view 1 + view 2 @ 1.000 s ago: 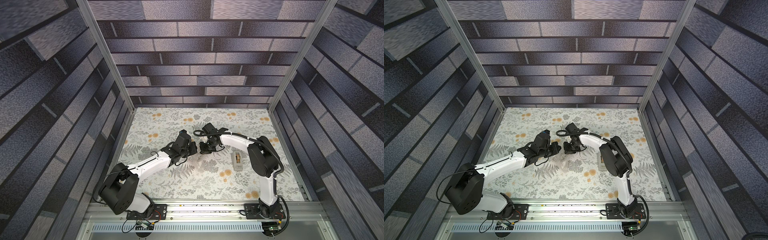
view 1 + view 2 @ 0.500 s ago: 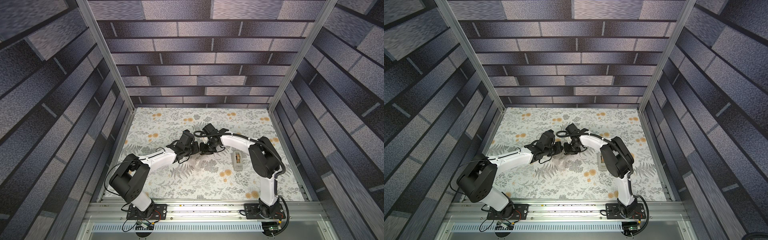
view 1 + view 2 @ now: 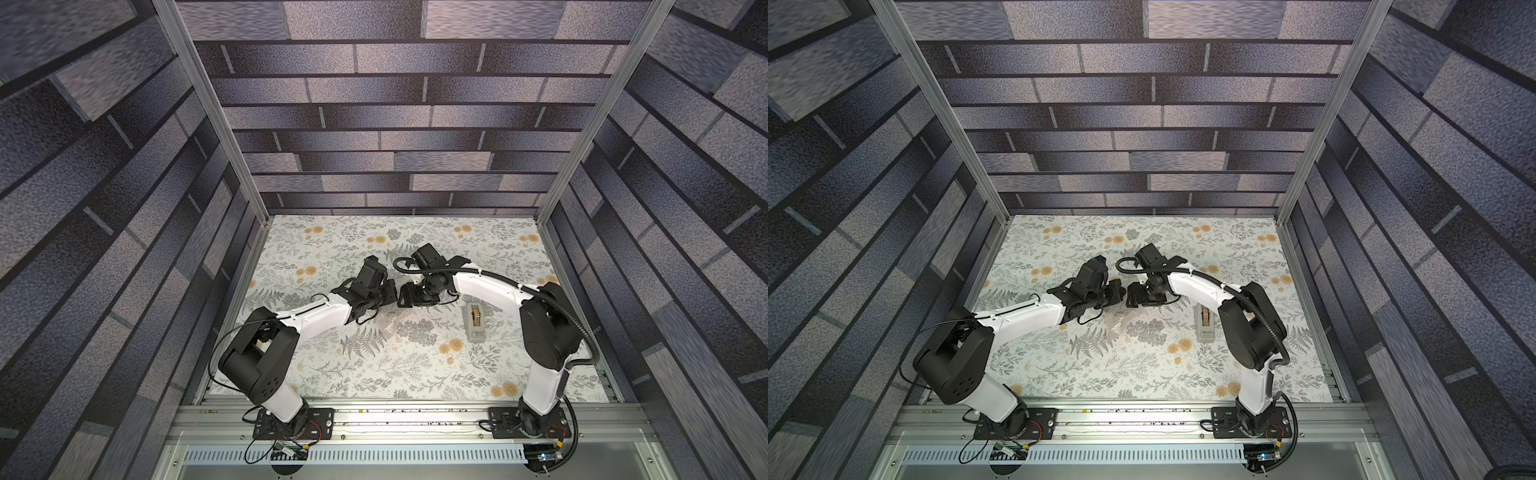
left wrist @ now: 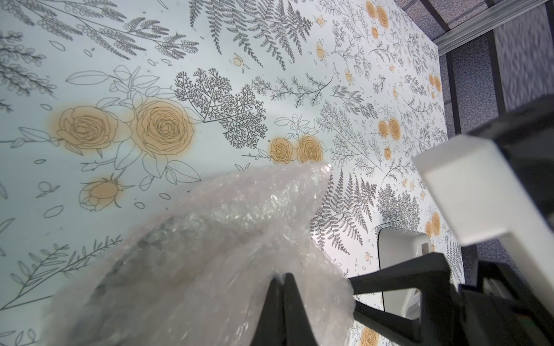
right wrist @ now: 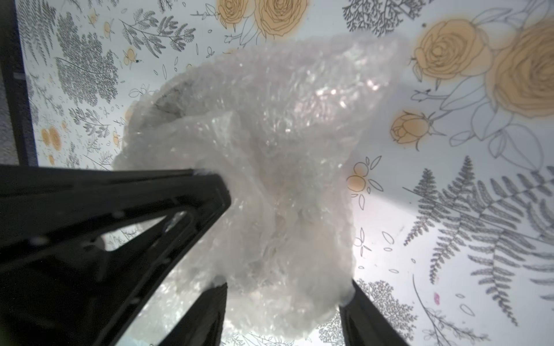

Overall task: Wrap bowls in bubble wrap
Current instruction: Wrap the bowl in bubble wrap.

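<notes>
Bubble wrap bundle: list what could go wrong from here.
1. Only the left hand pinches the bubble wrap. The right hand stands open around it, so the loose folds may fall open and the bowl, a dark shape inside, could slip out.
2. The two hands sit very close in both top views, so a regrasp could knock them together.
3. No tape shows on the wrap, and the tape dispenser lies apart.

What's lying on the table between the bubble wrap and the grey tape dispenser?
Nothing: just bare flowered table between the bubble wrap and the tape dispenser, in both top views.
</notes>
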`<action>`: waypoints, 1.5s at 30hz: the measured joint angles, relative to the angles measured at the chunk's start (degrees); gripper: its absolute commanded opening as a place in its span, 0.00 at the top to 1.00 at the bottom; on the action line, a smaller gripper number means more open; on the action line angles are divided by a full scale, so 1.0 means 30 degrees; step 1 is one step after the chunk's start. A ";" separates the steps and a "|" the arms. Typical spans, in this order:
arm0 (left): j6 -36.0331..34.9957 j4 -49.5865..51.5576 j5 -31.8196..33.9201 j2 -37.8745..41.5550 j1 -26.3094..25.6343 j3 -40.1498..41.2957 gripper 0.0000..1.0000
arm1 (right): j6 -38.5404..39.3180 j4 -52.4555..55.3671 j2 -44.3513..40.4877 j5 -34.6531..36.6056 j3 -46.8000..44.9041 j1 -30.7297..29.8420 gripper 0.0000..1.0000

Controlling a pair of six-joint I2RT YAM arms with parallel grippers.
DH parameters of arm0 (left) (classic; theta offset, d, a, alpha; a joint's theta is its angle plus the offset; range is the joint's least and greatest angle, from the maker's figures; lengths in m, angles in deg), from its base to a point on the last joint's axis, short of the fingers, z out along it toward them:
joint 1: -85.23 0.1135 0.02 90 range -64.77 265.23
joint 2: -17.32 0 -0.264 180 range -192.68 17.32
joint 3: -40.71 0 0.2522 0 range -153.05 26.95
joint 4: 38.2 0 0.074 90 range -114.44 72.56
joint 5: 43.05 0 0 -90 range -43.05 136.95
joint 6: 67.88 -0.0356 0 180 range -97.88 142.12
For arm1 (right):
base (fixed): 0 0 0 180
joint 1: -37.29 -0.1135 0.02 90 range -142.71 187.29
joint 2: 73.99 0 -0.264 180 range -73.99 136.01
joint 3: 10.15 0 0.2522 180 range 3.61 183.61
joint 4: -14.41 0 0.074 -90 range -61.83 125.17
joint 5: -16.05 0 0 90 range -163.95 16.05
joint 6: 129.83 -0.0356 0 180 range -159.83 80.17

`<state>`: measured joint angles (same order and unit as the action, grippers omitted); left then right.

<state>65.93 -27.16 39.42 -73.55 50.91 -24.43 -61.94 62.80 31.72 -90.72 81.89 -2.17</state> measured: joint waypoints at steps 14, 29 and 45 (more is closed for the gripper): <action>-0.0044 -0.0663 -0.0481 -0.0102 0.0233 0.0000 0.82 | -0.0838 -0.3162 -0.0350 -0.2142 -0.1858 0.0415 0.14; 0.0153 -0.1333 -0.0488 -0.0408 0.0488 0.0000 0.48 | -0.1923 -0.5217 -0.0393 -0.2725 -0.2958 0.1005 0.12; 0.0546 -0.1537 -0.0750 -0.0408 0.0474 -0.0131 0.39 | -0.3672 -1.1431 -0.1435 -0.2463 -0.6703 0.1071 0.10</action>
<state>67.57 -31.77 37.17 -74.78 52.33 -24.82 -72.95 28.51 27.42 -98.11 61.78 1.04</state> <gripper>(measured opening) 0.601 0.899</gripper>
